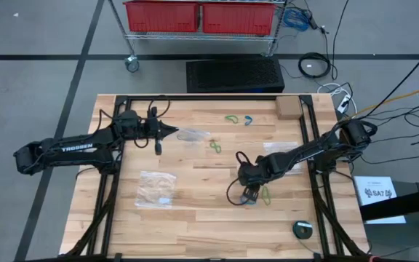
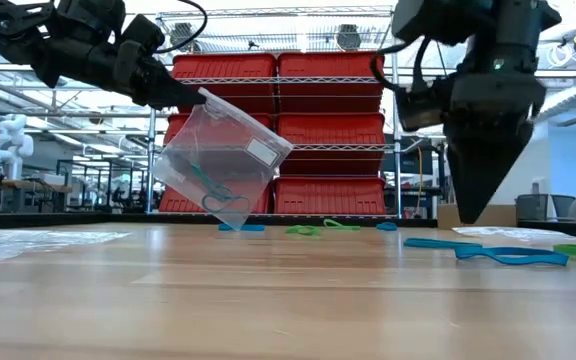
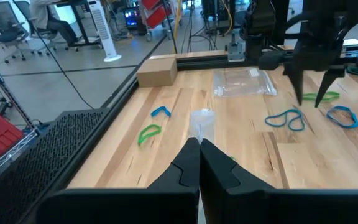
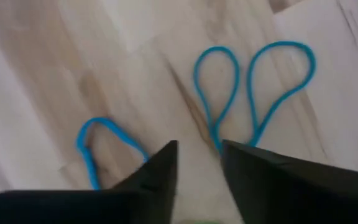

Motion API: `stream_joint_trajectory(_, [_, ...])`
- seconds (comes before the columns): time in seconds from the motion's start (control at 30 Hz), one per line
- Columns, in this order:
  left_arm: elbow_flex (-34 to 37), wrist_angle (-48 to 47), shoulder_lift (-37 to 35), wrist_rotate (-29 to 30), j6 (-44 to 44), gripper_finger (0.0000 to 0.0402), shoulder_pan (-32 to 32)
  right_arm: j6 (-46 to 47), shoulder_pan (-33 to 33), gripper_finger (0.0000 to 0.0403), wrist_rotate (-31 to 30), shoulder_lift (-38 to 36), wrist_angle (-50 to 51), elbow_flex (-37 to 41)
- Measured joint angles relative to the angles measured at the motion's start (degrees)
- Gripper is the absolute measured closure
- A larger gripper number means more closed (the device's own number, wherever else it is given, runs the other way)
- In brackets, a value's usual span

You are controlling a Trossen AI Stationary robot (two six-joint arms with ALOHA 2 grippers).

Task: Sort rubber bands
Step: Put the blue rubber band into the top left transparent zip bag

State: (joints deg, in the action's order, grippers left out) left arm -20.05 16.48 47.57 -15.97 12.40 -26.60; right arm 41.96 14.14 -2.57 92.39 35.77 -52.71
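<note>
My left gripper (image 1: pixel 167 131) is shut on a clear plastic bag (image 2: pixel 223 160) and holds it up over the table's far left; teal rubber bands lie inside the bag. My right gripper (image 1: pixel 249 193) points down with its fingers apart (image 4: pixel 199 155), just above blue rubber bands (image 4: pixel 216 81) (image 4: pixel 281 74) (image 4: pixel 98 143) lying flat on the wood, and touches none of them. A green band (image 3: pixel 321 96) lies beside them. More bands lie flat farther back: a green one (image 1: pixel 214 145) mid-table and a green and blue pair (image 1: pixel 238 118). My left gripper pinches the bag's upper corner (image 2: pixel 203 97) between its two shut fingers, coming nearly level from the table's left. The bag hangs tilted below the fingertips, clear of the table.
A second clear bag (image 1: pixel 157 188) lies flat at the near left, and another (image 3: pixel 244 84) lies under my right arm. A cardboard box (image 1: pixel 288 108) stands at the far right and a dark round thing (image 1: pixel 302 229) at the near right. Black rails (image 1: pixel 308 124) frame the tabletop.
</note>
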Motion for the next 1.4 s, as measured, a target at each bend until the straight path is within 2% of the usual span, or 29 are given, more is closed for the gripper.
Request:
stream_joint_trajectory(0.1, [0.0,-0.1,0.0,0.0,0.1,0.0401,0.0,-0.6,-0.2,0.0216,-0.9,1.3,0.4,0.0])
stream_joint_trajectory(0.2, [0.0,-0.1,0.0,0.0,0.2,0.0401,0.0,-1.1,-0.6,0.0177,-0.9,3.1,0.7,0.0])
stream_joint_trajectory(0.3, [0.0,-0.1,0.0,0.0,0.1,0.0401,0.0,-1.5,-0.8,0.0161,-1.3,4.6,0.8,0.0])
stream_joint_trajectory(0.4, [0.0,-0.1,0.0,0.0,0.1,0.0401,0.0,-2.1,-0.7,0.0163,-2.0,5.4,0.7,-0.2])
stream_joint_trajectory(0.57, [0.0,0.0,0.0,0.0,0.1,0.0401,0.0,-2.6,-1.2,0.0202,-3.0,5.7,0.8,-0.2])
stream_joint_trajectory(0.87, [0.0,0.0,0.0,0.0,0.2,0.0401,0.0,-5.4,-2.9,0.0328,-5.0,5.8,0.7,-0.1])
stream_joint_trajectory(1.1, [0.0,0.0,0.0,0.0,0.2,0.0401,0.0,-7.1,-3.0,0.0387,-5.8,5.8,-0.2,0.0])
stream_joint_trajectory(1.27, [0.0,0.0,0.0,0.0,0.2,0.0401,0.0,-7.8,-3.1,0.0399,-5.9,5.7,-0.1,-0.6])
stream_joint_trajectory(1.4, [0.0,-0.1,0.0,0.0,0.4,0.0401,0.0,-10.3,-3.2,0.0402,-6.9,5.9,-0.1,-4.2])
